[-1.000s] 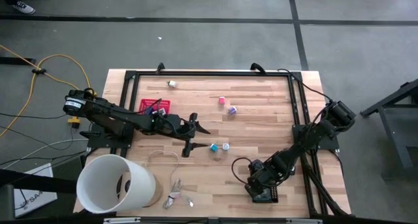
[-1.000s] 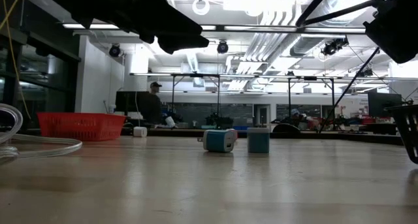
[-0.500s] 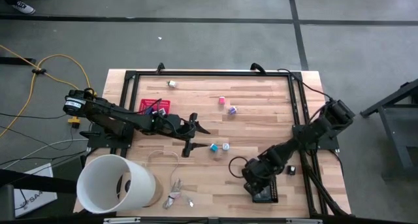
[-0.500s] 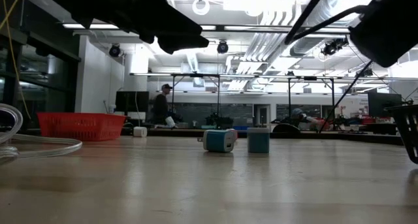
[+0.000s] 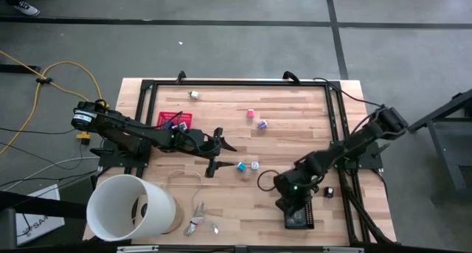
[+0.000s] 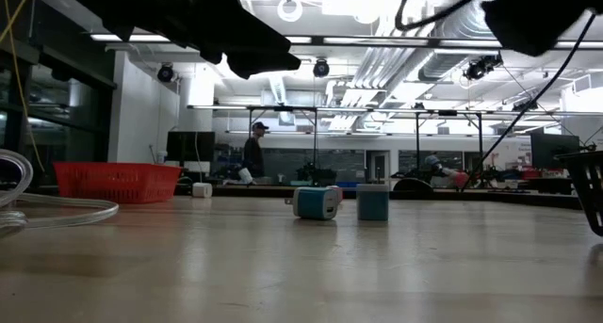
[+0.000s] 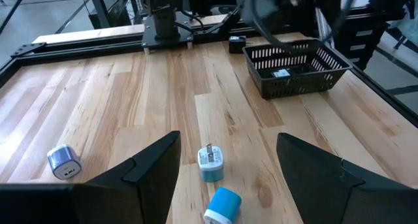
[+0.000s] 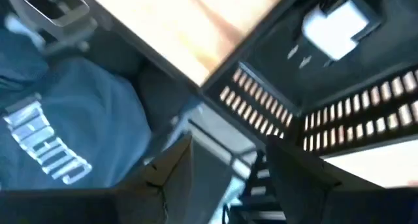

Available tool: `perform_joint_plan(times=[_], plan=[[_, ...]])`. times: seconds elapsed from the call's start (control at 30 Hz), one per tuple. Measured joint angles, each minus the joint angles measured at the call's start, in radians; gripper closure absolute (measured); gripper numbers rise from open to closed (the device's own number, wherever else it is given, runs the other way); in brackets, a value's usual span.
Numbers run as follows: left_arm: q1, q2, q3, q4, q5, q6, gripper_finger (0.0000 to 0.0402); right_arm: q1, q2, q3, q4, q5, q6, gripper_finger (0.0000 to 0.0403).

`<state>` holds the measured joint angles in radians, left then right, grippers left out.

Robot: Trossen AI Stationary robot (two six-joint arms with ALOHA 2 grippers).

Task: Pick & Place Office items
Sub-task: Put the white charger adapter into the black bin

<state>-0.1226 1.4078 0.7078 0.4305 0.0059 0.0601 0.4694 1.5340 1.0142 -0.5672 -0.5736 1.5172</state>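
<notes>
Left gripper [image 5: 221, 157]: near mid-table, jaws part open, nothing in them. Aimed across the table toward the right-arm edge.

Next target, by my read: the teal charger plug, with the white plug block [image 5: 254, 165] just beside it. Both lie just past the left fingertips, on the table's middle strip and slightly toward the tub-side edge. Left wrist view agrees: teal plug nearest and roughly centred between the spread fingers [image 7: 153, 168], plug block [image 7: 210, 164] right behind it, apart or barely touching, can't tell which. Teal plug's long axis looks skewed to the approach line rather than square across the jaws, so probably needs a small wrist twist before closing. Risk of nudging the plug block, since the two sit in a row along the reach.

Right gripper [image 5: 295, 201]: above the black basket [image 5: 299, 217] at the corner on the right-arm side. Fingers apart, nothing seen between them. Right wrist view looks into the basket, one white piece [image 8: 339, 25] inside.

Nearer arm for the pair: left, clearly. Right is well apart from them.

Other pieces:
- Two pink/purple bits [image 5: 251, 113] sit toward the far edge.
- One white bit [image 5: 195, 95] is near the far edge.
- Red basket [image 5: 175, 120] lies by the left arm.
</notes>
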Motion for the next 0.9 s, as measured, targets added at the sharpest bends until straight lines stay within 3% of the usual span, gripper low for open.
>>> perform_joint_plan(times=[0.2, 0.53, 0.73, 0.9], plan=[[0.000, 0.000, 0.000, -0.005, 0.000, 0.000, 0.0156, -0.053, -0.093, 0.000, -0.045, 0.116, -0.118, 0.0227], [0.000, 0.000, 0.000, -0.004, 0.000, 0.000, 0.0156, -0.236, -0.194, 0.000, -0.216, 0.408, -0.566, 0.0227], [0.000, 0.000, 0.000, -0.004, 0.000, 0.000, 0.0156, -0.340, -0.219, 0.000, -0.162, 0.585, -0.830, 0.0227], [0.000, 0.000, 0.000, -0.004, 0.000, -0.005, 0.0156, -0.400, -0.219, 0.000, -0.044, 0.660, -1.049, 0.0227]])
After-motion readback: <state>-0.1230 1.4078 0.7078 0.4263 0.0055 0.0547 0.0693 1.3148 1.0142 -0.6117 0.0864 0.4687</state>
